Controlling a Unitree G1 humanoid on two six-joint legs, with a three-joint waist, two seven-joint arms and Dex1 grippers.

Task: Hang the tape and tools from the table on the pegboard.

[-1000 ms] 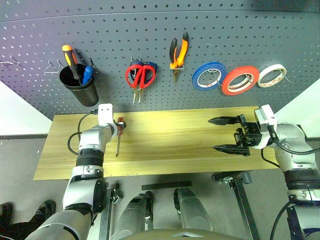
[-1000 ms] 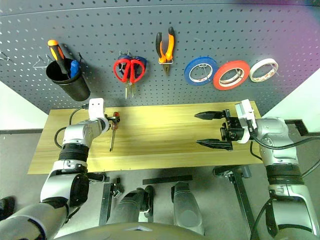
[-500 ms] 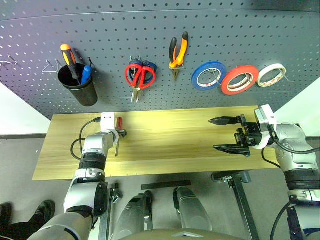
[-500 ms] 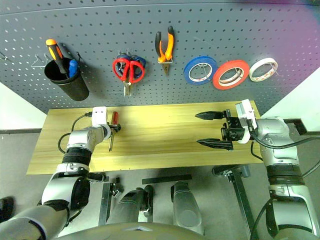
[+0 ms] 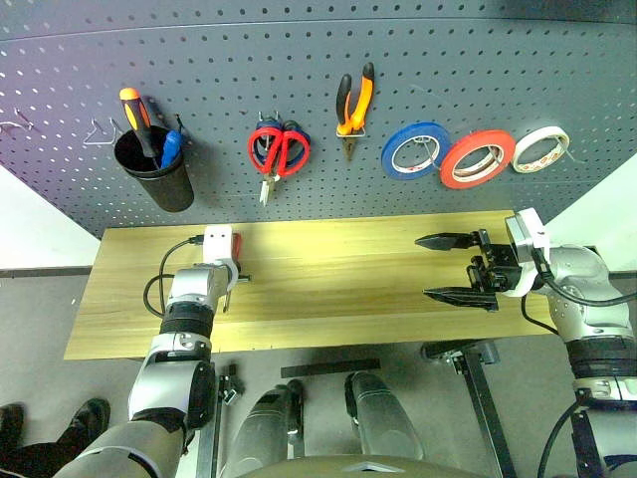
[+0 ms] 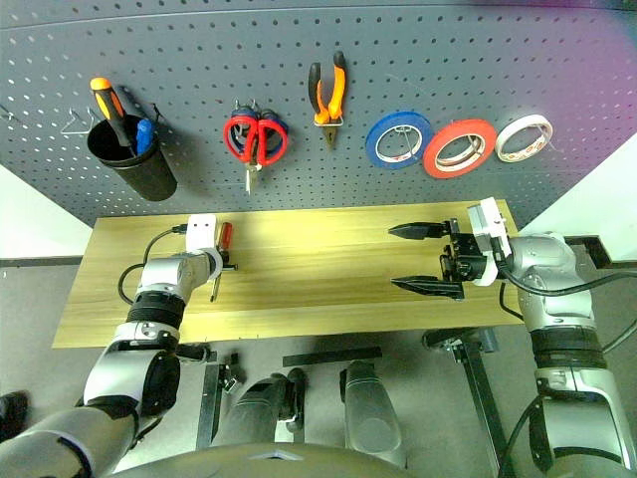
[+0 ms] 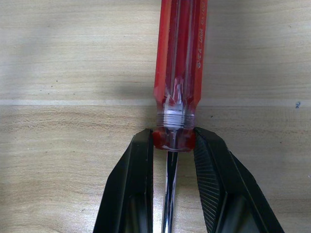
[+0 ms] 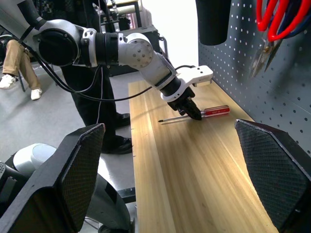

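Since a second earlier our left gripper had come down and closed from wide open onto the screwdriver, pinching its red collar where handle meets shaft, flat on the table at the head view's left. Our right gripper hung spread. Our wrist view showed the clear-red handle's print.

The screwdriver handle runs off the left wrist view's edge, and its tip too. On the pegboard, blue scissors sit mostly hidden behind the red scissors.
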